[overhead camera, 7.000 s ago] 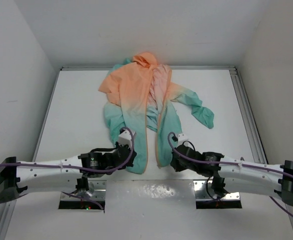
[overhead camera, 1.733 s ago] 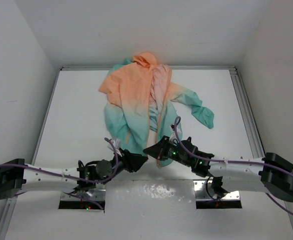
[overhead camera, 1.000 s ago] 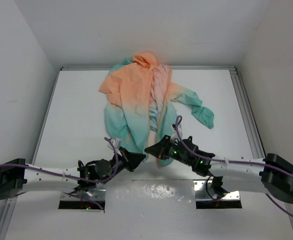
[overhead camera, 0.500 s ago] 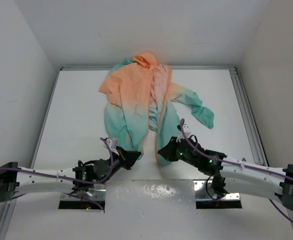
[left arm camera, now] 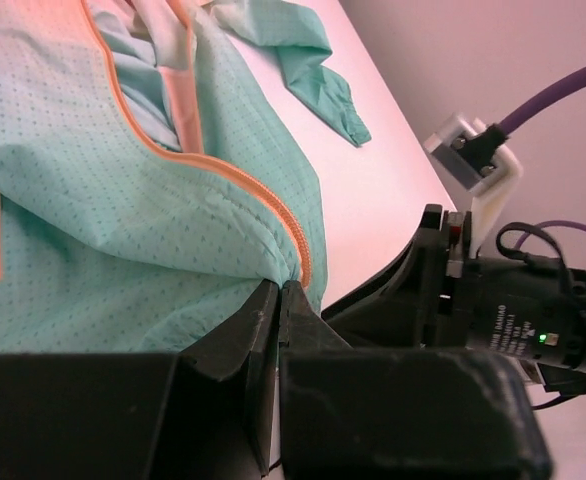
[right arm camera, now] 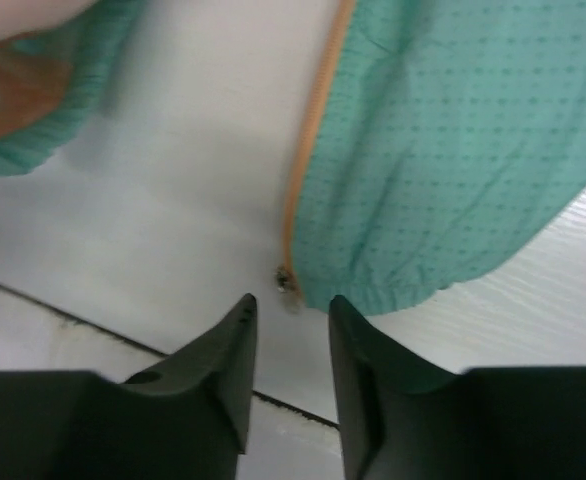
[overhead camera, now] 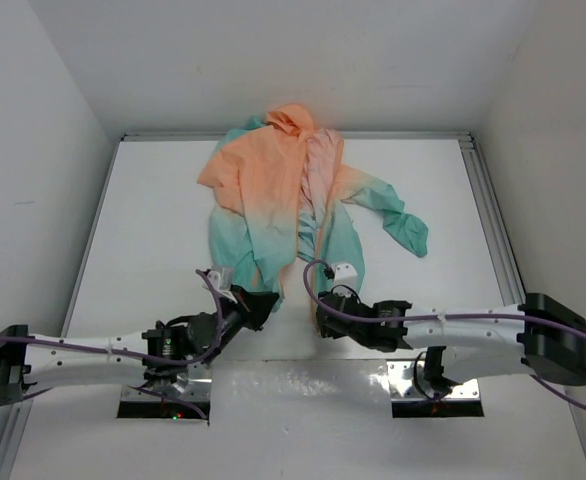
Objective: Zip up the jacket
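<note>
The jacket (overhead camera: 273, 190) lies open on the white table, peach-orange at the top and teal at the bottom, hood at the far end. My left gripper (overhead camera: 264, 300) is shut on the teal bottom corner of the left front panel (left arm camera: 173, 240), right beside its orange zipper edge (left arm camera: 263, 200). My right gripper (right arm camera: 290, 300) is open just above the table. The bottom end of the other zipper edge (right arm camera: 286, 278) sits in front of the gap between the fingertips. The right front panel (right arm camera: 453, 180) lies flat beyond it, touching neither finger.
A teal sleeve (overhead camera: 405, 226) trails off to the right. A raised rail (overhead camera: 493, 230) runs along the table's right side and white walls close in all round. A shiny metal plate (overhead camera: 303, 385) and a dark seam (right arm camera: 123, 335) lie at the near edge.
My right gripper has opened, let go of the right panel's bottom corner and drawn back a little. My left gripper, still shut on its corner, has shifted slightly farther from the bases.
</note>
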{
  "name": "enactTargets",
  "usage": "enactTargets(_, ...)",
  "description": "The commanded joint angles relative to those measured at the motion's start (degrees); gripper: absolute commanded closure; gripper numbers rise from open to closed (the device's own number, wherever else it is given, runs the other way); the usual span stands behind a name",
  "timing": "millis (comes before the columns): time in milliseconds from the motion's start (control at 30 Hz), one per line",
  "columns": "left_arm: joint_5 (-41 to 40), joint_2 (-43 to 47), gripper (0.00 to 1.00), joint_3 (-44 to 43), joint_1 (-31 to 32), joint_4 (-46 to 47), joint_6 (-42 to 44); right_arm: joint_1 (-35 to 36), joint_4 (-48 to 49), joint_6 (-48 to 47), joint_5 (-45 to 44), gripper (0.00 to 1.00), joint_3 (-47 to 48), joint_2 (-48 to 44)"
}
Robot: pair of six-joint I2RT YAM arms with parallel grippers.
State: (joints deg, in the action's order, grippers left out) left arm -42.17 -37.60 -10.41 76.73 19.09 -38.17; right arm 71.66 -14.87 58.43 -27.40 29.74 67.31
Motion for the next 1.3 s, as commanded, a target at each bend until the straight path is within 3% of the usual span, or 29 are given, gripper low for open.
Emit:
enactTargets(0,-1.07,1.31,1.00,-1.63,-0.79,-0.81,0.82,0.24,-3.58,0.45,-5.47,0.63,2.87,2.99)
enactTargets(433,-1.16,2.80,1.00,0.57,-0.88,-1.25,-1.29,0.32,-4.63,1.16,-3.72,0.57,6.64,10.47)
enactTargets(633,-1.42,3.68,1.00,1.53,-0.88,-1.87,-1.99,1.03,-5.34,1.94,-4.24,0.66,7.62,12.84)
enactTargets(1067,-0.98,4.82,1.00,1.71,-0.97,-2.30,-1.90,1.03,-4.82,5.81,-3.80,0.65,6.04,17.50)
enactTargets(1267,-1.07,5.96,1.00,1.80,-1.05,-3.35,-2.35,1.03,-3.42,7.48,-3.54,0.74,3.94,18.74)
